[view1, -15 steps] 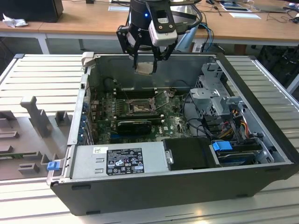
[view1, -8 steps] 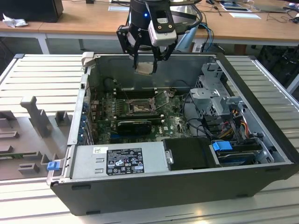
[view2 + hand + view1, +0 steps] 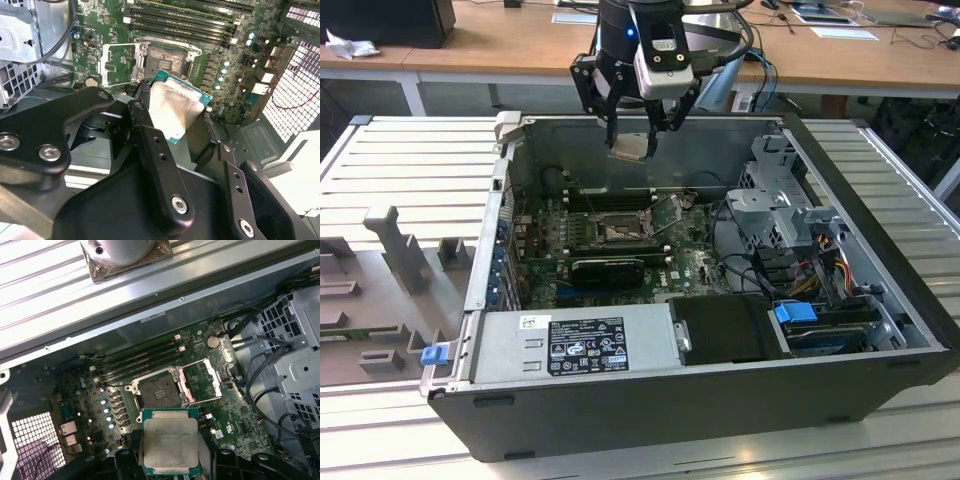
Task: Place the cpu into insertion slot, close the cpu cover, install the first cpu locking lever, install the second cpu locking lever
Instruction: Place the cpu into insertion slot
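My gripper hangs above the open computer case, near its back wall, and is shut on the cpu. The cpu is a flat square chip with a pale silver top and a green edge. It shows in both wrist views, clamped between the black fingers. Below it, on the green board, lies the insertion slot, uncovered, with its dark centre exposed. The cpu cover is swung open beside the slot, a thin silver frame with a window.
Long black memory slots run behind the socket and a black card lies in front of it. A power supply fills the case front. A drive cage and cables are at the exterior view's right. The case sits on a slatted grey table.
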You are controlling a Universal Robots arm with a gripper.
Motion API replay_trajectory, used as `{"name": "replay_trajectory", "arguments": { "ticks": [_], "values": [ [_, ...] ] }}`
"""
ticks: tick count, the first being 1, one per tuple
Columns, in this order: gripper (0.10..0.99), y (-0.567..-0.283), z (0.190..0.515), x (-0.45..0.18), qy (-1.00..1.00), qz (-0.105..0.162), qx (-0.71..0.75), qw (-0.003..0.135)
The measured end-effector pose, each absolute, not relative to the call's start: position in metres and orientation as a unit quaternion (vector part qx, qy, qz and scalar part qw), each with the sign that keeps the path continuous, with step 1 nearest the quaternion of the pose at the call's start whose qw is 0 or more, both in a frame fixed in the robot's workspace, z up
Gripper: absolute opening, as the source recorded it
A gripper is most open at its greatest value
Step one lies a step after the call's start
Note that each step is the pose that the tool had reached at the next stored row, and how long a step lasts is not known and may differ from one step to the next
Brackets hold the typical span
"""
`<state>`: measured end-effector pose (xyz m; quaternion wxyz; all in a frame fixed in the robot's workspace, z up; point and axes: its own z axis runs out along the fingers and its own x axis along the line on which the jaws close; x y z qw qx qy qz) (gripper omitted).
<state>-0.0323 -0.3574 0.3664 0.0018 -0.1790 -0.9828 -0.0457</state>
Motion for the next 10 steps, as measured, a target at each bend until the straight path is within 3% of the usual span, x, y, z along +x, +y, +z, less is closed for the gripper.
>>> {"name": "replay_trajectory", "arguments": {
  "ticks": [10],
  "values": [
    [0.533,-0.3574,0.3663,-0.0323,-0.978,-0.046,-0.202,0.001]
  ]
}}
